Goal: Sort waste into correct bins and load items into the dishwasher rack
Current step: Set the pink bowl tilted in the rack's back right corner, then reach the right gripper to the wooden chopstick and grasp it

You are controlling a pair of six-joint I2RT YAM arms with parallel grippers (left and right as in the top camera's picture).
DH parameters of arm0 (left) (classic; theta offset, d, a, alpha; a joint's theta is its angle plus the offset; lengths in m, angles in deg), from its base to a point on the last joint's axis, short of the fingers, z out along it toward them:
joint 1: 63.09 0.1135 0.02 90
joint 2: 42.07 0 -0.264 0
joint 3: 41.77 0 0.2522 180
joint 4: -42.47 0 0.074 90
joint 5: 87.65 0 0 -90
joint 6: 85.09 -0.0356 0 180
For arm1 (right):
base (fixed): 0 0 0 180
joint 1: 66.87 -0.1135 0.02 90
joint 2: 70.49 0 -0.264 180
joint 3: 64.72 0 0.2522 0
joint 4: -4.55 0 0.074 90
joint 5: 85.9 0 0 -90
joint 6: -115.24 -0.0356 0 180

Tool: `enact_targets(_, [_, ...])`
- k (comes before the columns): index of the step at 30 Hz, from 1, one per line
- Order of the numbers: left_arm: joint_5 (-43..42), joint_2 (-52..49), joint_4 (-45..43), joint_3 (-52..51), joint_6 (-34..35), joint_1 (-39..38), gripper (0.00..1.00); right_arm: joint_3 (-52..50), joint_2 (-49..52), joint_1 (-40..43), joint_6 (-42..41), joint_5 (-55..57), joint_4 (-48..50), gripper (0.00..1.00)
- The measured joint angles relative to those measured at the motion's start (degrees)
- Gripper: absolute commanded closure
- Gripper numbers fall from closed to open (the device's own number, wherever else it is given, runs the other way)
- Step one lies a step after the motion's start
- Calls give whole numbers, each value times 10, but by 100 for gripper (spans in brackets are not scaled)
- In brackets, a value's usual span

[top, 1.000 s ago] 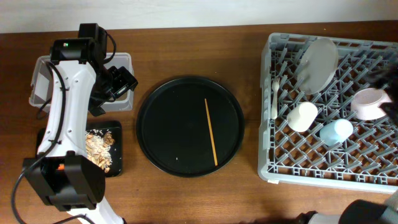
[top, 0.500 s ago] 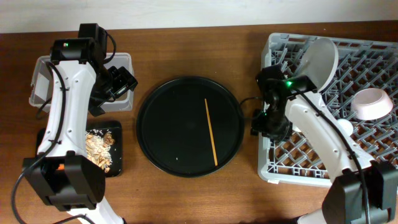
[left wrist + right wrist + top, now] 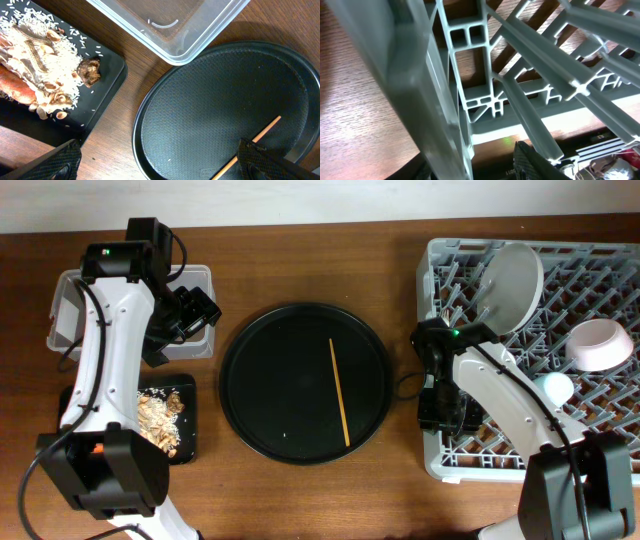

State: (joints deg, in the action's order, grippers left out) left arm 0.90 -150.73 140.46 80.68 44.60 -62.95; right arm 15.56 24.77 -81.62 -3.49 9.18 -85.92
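**Overhead and wrist views, late stage of sorting.** The right tool has come off the far side of the dishwasher rack and now hangs low over its left edge. It sits lower along that edge than half a second ago, and a second ago only a blur of the arm showed at the rack's right border. Its wrist camera sees grey lattice at close range, and this tool is partly closed. The move reads as gripping the rack's left edge to shift the rack; the wooden stick lies alone on the round black tray at mid-counter — unshifted across all frames, and seemingly the one item not yet racked. In the rack, the plate leans on edge, the bowl rests near the right side, and the light-blue cup shows beside the arm. The white cup and fork, seen earlier, are now hidden under the arm. The left tool has not moved — released, empty, poised over the clear tub. Rice and a brown lump lie in the shallow black tray.
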Motion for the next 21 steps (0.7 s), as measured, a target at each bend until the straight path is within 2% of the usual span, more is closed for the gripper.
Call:
enact_targets(7, [0,0,0,0,0,0,1,12,0,0,-40,66,-56,48])
enact_targets(10, [0,0,0,0,0,0,1,108,-1,0,-16,55,-65,47])
enact_targets(11, [0,0,0,0,0,0,1,149,-1,0,7,21,-61,47])
enact_targets(12, [0,0,0,0,0,0,1,183,-2,0,25,-10,-49,32])
enact_targets(13, [0,0,0,0,0,0,1,192,-5,0,57,-70,1,26])
enact_targets(17, [0,0,0,0,0,0,1,193,-5,-28,113,-183,139,25])
enact_targets(21, [0,0,1,0,0,0,1,191,42,-134,116,-154,212,24])
